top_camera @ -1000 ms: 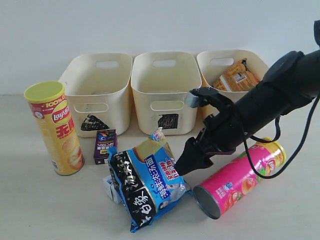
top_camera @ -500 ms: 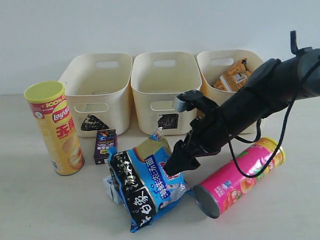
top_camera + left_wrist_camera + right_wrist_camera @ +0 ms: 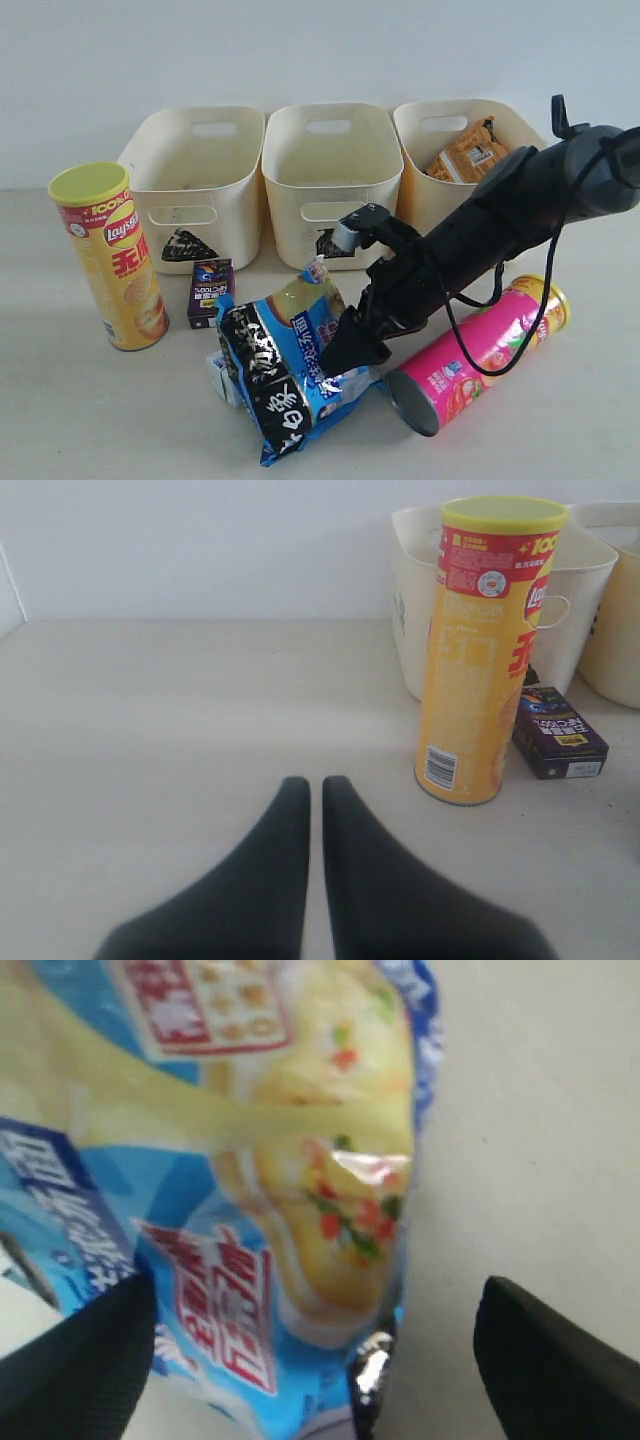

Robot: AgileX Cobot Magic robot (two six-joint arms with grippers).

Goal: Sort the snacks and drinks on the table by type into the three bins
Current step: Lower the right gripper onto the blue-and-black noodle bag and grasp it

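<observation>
Pale wood-grain table meets a plain white wall.

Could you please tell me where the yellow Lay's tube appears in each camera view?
Exterior view: the yellow Lay's tube stands upright at far left.
Left wrist view: it stands upright beyond the shut left gripper.
Right wrist view: not in it.
Shared landmark: the dark purple carton beside the tube, in both those views.

A plain, smooth white wall stands along the far edge of the worktop, evenly lit.
</observation>
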